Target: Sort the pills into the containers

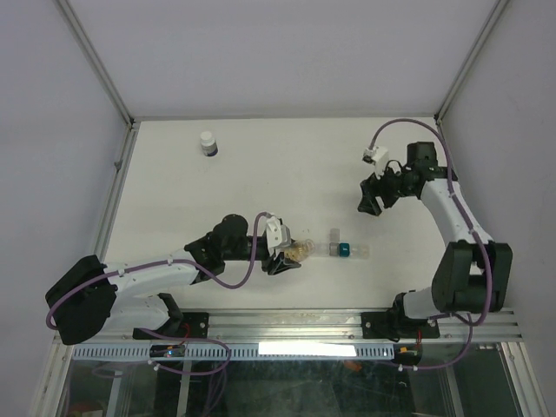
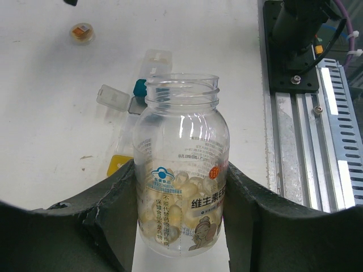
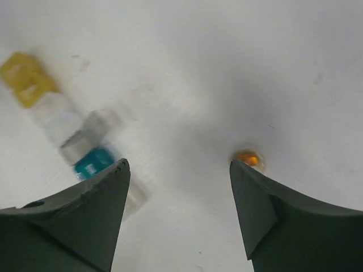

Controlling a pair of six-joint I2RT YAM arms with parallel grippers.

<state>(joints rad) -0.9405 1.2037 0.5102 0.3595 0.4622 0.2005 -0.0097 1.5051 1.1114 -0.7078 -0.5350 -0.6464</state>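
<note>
Left wrist: bottle seemingly hides containers.

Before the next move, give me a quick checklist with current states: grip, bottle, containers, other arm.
1. Hold of left gripper on clear plastic bottle: ok, fingers clamp both sides.
2. Bottle mouth uncapped: ok, no cap on it.
3. Stock of pale yellow capsules: ok, heaped in the bottle's lower part.
4. Lids of yellow translucent compartment and teal compartment open: cannot tell.
5. State of right gripper: ok, open with nothing between the fingers.
6. That gripper clear of both compartments: ok, the top view shows a gap.
</note>
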